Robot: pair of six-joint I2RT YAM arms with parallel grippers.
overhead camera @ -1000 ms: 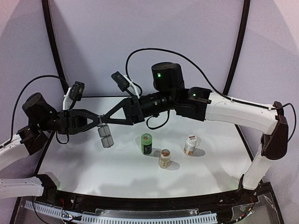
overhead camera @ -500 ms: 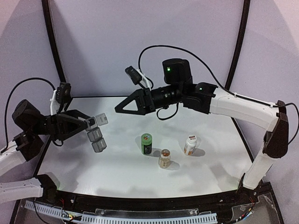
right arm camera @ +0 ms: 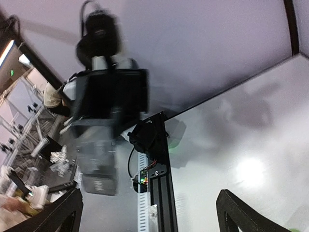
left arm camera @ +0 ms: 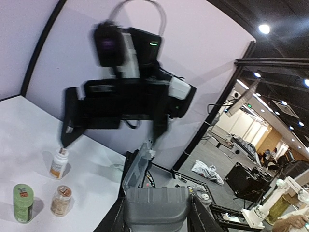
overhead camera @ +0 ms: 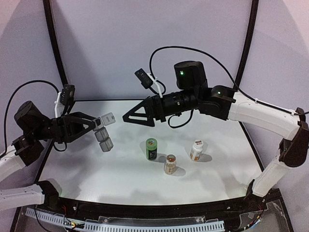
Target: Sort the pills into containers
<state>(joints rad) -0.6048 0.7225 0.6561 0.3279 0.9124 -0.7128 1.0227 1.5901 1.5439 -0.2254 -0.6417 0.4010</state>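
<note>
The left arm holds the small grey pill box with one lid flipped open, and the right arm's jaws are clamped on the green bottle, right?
Not quite. The jaws of the right arm stand wide open and empty, as the right wrist view shows; the green cylindrical bottle stands untouched on the white table. The rest is right.

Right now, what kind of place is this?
Probably a robot test cell in a large hall: left arm, right arm, white table, pale backdrop, ceiling lights over an open floor.

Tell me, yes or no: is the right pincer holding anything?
No: in the right wrist view the right pincer stands wide open, with nothing held in it.
</note>
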